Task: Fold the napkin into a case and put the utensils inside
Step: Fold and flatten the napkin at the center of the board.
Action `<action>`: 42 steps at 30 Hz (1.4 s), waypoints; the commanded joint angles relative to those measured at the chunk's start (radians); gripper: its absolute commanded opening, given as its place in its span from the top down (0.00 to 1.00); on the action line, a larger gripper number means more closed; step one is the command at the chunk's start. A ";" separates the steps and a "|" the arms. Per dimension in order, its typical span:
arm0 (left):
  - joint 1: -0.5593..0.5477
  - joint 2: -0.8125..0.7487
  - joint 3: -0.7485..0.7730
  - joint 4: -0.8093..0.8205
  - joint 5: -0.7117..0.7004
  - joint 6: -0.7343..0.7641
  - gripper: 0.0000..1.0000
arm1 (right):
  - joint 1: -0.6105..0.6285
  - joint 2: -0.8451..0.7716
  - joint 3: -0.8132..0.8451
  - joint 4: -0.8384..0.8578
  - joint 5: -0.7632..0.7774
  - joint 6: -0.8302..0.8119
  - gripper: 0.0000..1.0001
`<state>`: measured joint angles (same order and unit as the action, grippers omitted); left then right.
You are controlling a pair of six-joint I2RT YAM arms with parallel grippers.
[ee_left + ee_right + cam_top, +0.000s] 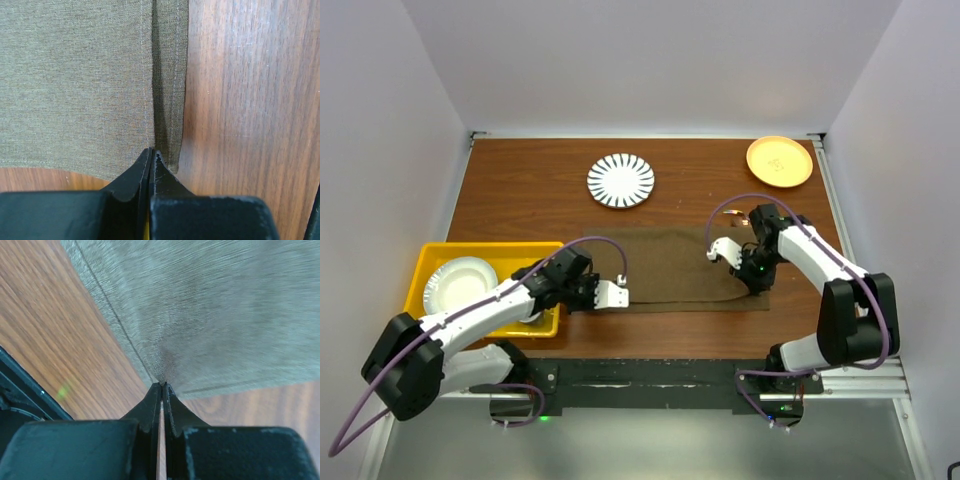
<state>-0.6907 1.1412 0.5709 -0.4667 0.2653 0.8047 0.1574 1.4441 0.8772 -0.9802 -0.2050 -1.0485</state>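
Left gripper (152, 154): is pinching the near left corner of the dark olive-brown cloth napkin (75, 75), with its fingers pressed together on the hem.
Right gripper (162, 386): is pinching the near right corner of the napkin, with its fingers likewise pressed together.
Napkin position: is lying flat as a wide band on the brown wooden table (520, 190), between the two arms.
Step in hand: judged to be a lengthwise fold. The cloth is not yet forming a narrow case.
Next move: is calling for both arms to open and release the napkin's corners.
Wrist views: are showing the closed fingertips and a doubled hem strip, which the arms hide in the top view.
Top view: is showing the yellow plastic bin (430, 262), the striped round plate (621, 181) and the orange round plate (779, 161).
Utensils: cannot be told with certainty in any view.
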 commanded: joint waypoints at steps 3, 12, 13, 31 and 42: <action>-0.006 -0.080 0.104 -0.088 0.060 0.001 1.00 | 0.004 -0.089 0.118 -0.110 -0.030 -0.019 1.00; -0.006 -0.100 0.070 -0.164 0.132 0.050 1.00 | 0.005 -0.107 0.023 -0.081 0.019 -0.041 1.00; -0.006 -0.097 0.058 -0.165 0.134 0.056 1.00 | 0.005 -0.102 0.013 -0.071 0.016 -0.039 1.00; -0.007 0.035 0.020 -0.036 0.069 0.025 1.00 | 0.005 0.032 0.040 0.008 0.027 -0.031 1.00; -0.006 -0.023 0.061 -0.098 0.071 0.025 1.00 | 0.007 -0.063 0.056 -0.068 0.045 -0.053 1.00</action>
<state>-0.6907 1.1580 0.5888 -0.5583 0.3317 0.8307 0.1581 1.4467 0.9165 -1.0080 -0.1902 -1.0714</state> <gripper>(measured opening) 0.013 0.012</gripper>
